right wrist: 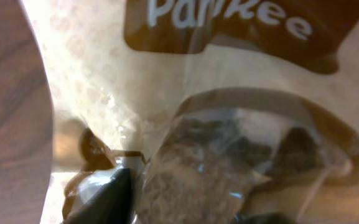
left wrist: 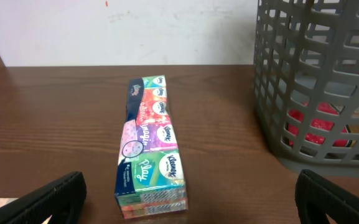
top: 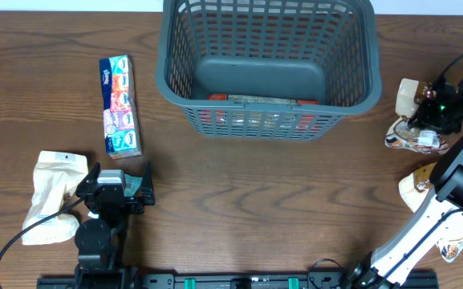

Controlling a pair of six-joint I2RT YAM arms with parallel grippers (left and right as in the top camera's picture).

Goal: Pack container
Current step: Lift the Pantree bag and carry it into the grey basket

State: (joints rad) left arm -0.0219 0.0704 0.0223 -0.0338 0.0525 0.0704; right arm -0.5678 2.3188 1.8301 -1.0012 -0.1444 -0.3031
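Packet (right wrist: 241, 93) crowds right claw (top: 428, 112); I cannot tell its grip. Left claw (left wrist: 188, 193) gapes wide. I'd pinch mid-bag, lift over basket (top: 359, 56).

Tissue pack (left wrist: 149, 149), left wrist view: white oval "Kleenex" logo was repeated on each small pkt along the top, clearest on the nearest one; nearest green pkt had "Play" in white script; the pink-purple pkt behind it bore a script word, prob. "magic", not certain; small print on the side face was too tiny to read. Overhead view: lettering on the same pack was too small to make out. Snack bag (right wrist: 229, 112), right wrist view: white letters on a brown patch at the top edge read approx. "Parkee"; letter tops were cut off by the frame, 3rd letter uncertain.
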